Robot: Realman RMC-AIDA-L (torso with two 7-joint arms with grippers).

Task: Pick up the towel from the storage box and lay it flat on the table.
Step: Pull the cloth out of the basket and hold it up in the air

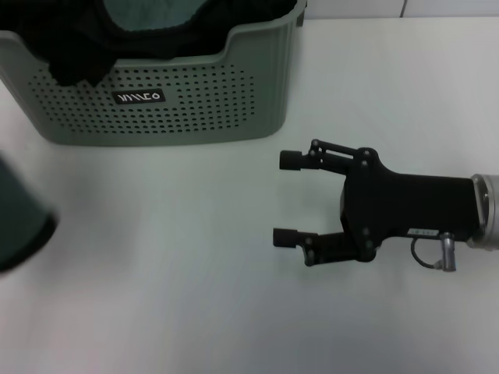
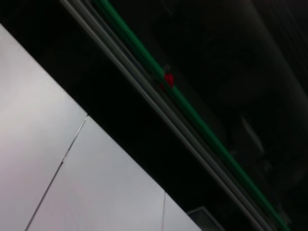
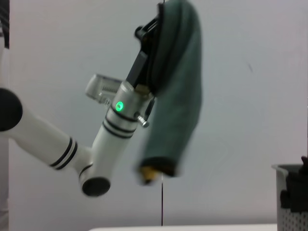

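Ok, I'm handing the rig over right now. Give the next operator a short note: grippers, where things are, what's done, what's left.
Left gripper: raised in the air, shut on the towel, which hangs bunched, teal face out.
Right gripper: open, empty, low over the table, beside the storage box.
Storage box: at the table's far side, dark cloth still inside.
Done: towel lifted out.
Left: lower it and spread it flat on the table.

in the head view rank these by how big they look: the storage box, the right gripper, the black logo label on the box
1. storage box, largest, though cut off at the top edge
2. right gripper, fingers spread open over the table
3. logo label, smallest by far
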